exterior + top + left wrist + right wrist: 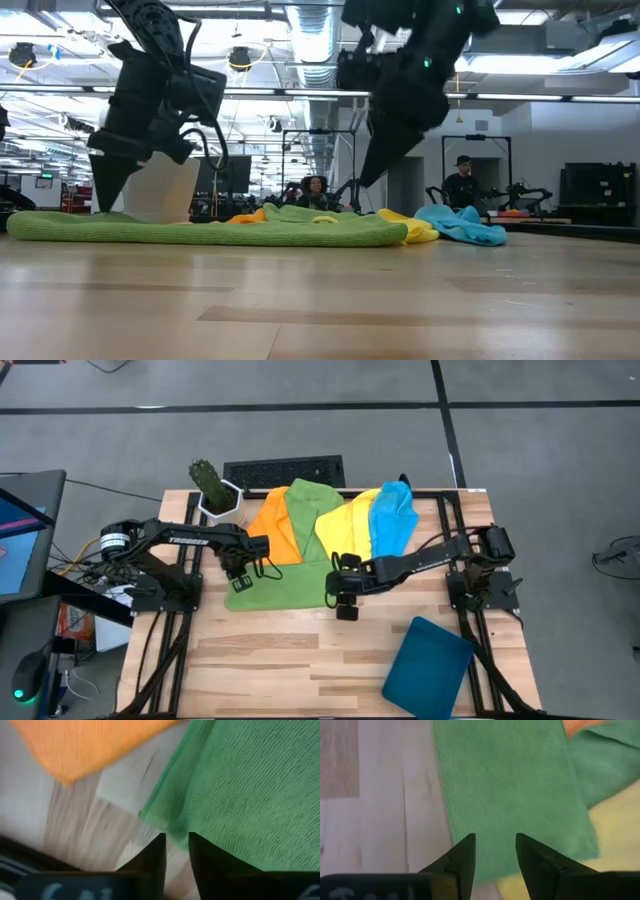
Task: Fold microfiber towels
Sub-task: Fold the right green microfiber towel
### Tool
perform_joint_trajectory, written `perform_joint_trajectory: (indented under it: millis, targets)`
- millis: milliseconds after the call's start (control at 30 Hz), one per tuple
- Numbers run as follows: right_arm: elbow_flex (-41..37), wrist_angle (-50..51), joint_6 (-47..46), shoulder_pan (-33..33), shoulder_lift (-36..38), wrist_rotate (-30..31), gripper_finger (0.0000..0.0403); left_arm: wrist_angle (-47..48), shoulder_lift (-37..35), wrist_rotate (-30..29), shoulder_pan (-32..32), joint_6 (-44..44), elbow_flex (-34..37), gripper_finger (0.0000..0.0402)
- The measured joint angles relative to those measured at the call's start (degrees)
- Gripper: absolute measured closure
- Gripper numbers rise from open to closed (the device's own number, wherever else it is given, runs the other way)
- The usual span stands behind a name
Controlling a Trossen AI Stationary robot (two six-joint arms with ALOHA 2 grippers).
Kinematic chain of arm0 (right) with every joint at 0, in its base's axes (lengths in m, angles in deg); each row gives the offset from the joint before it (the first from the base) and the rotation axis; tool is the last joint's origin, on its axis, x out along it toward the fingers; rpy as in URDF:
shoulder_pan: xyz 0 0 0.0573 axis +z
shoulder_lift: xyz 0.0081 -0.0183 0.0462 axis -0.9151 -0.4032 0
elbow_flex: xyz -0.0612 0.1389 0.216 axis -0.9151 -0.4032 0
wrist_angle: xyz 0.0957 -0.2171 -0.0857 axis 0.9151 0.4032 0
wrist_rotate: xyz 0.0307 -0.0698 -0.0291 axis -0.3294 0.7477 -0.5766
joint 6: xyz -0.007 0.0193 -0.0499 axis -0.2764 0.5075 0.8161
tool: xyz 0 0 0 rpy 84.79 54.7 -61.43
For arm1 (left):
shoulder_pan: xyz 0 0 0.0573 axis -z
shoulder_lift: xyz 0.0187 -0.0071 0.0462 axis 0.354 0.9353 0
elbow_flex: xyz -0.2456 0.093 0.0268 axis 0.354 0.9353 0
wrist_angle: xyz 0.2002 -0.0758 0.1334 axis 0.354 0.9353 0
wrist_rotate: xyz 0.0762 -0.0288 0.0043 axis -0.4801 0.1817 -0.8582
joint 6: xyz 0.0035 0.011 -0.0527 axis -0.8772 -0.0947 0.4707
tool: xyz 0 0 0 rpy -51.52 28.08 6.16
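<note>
A green microfiber towel (pixel 280 578) lies flat on the table's middle. Behind it an orange towel (pixel 275 525), a second green one (pixel 312 510), a yellow one (pixel 347 525) and a bright blue one (pixel 392 520) lie overlapping. My left gripper (pixel 176 851) points down at the flat towel's left edge (pixel 165 820), its fingers a little apart, the edge showing in the gap. My right gripper (pixel 495 855) hangs open above the towel's right near corner (pixel 330 600), slanting down, with nothing between its fingers. My left gripper stands with its fingertips (pixel 103 205) down at the flat green towel's left edge (pixel 172 832), coming from above. I cannot tell whether the fingers touch the cloth. The towel lies flat on the table.
A dark teal tray (pixel 428 665) lies at the near right of the table. A cactus in a white pot (pixel 212 490) stands at the far left, with a black keyboard (pixel 285 468) behind the towels. Bare wood lies in front of the green towel.
</note>
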Motion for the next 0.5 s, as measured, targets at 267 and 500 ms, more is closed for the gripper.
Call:
perform_joint_trajectory:
  millis: [267, 500]
  targets:
    - [-8.11, -13.34, -1.99, 1.80, 0.00, -0.76, 0.0246, 2.57, -3.34, 4.48, 3.18, 6.53, 0.00, 0.0279]
    - [-12.04, -20.32, -3.09, 2.73, 0.00, -0.86, 0.0261, -2.33, -9.49, 3.28, 13.87, 18.40, 0.50, 0.0285]
